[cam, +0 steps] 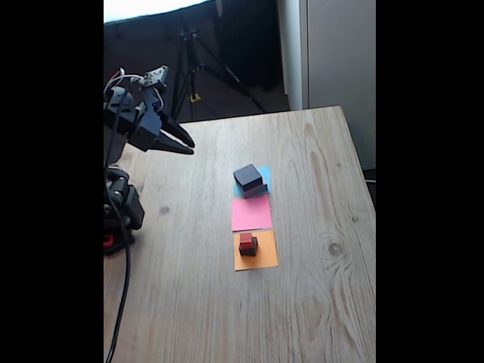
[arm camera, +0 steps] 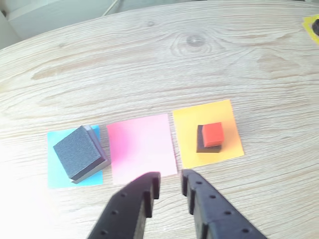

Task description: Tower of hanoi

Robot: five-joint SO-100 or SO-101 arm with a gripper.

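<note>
One wooden table (cam: 318, 302) carried everything. Three paper squares lay in a row near its middle: one blue square (arm camera: 57, 177), one pink square (arm camera: 142, 144) and one orange square (arm camera: 227, 122).

Four blocks were there, in two stacks of two. On the blue square, toward the far edge of the table in the fixed view, sat one black slab (arm camera: 76, 149) on what seemed to be one grey slab (arm camera: 96, 167), though only a thin rim of it showed. On the orange square sat one red cube (arm camera: 213, 133) atop one black cube (arm camera: 205, 146).

One gripper (arm camera: 169, 181) with two fingers was present, on one arm.
</note>
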